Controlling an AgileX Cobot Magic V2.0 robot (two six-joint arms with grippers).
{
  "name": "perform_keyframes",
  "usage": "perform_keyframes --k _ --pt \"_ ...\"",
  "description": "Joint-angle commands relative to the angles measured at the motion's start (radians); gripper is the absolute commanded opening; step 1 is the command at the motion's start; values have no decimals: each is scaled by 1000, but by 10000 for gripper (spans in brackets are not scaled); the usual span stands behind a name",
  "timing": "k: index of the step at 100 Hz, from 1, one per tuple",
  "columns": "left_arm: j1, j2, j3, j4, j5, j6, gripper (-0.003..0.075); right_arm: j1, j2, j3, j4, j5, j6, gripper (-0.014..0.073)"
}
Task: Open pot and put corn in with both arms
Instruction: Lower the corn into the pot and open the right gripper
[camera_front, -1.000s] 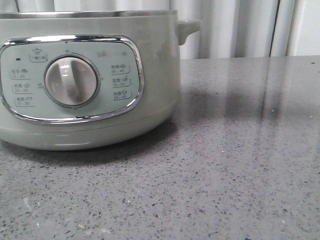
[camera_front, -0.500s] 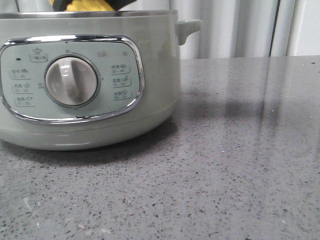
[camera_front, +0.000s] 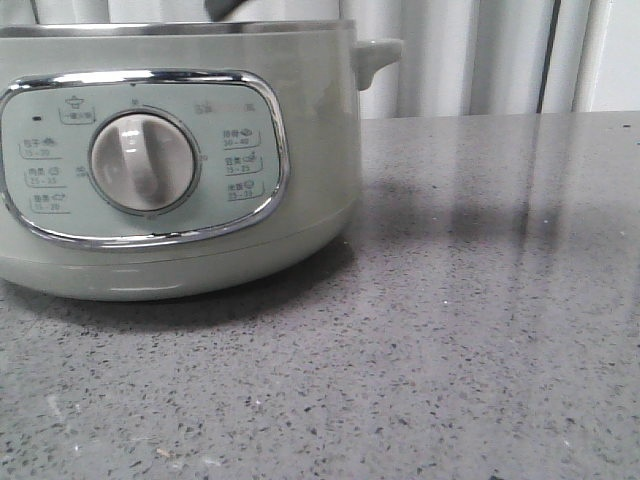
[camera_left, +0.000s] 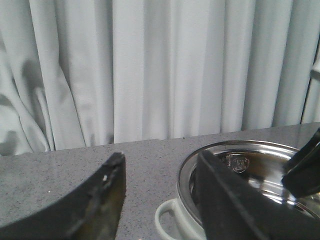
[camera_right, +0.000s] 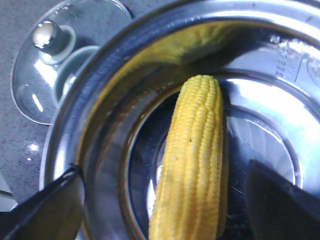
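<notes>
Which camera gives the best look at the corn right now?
The right wrist view: the corn lies in full sight inside the pot. The front view shows only the pot's outer wall, and the left wrist view only part of its shiny inside, no corn.

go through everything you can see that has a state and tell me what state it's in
Pot: open, lid off, corn inside.
Corn: lying in the pot's steel bowl, not gripped.
Lid: off, lying on the table beside the pot, knob up.
Left tool: open, empty, by the pot's rim.
Right tool: open over the pot, fingers either side of the corn.
Dial: setting unreadable.
</notes>
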Motion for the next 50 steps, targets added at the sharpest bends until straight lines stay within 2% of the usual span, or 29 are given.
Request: perform_keyframes --k 1,7,16,21,31,34,50 --pt "-10 6 -27 -11 -70 -8 258 -4 -128 -39 -1 -18 -15 517" --pt "-10 6 -27 -11 -68 -8 258 -4 -183 -37 -25 10 -15 432" --pt "-10 6 -27 -11 -68 -8 258 -4 -259 -21 -57 51 -15 246" --pt "-10 6 -27 -11 -68 -8 258 -4 -315 5 -80 58 -15 123" --pt "-10 6 -27 -11 -68 -8 258 -4 -426 105 -137 32 -15 -48" --pt "-10 6 -27 -11 -68 -8 258 -4 -462 143 -153 4 -15 -72" --pt "-10 6 -27 -11 -60 -8 258 -4 -699 413 -252 -174 -15 -60"
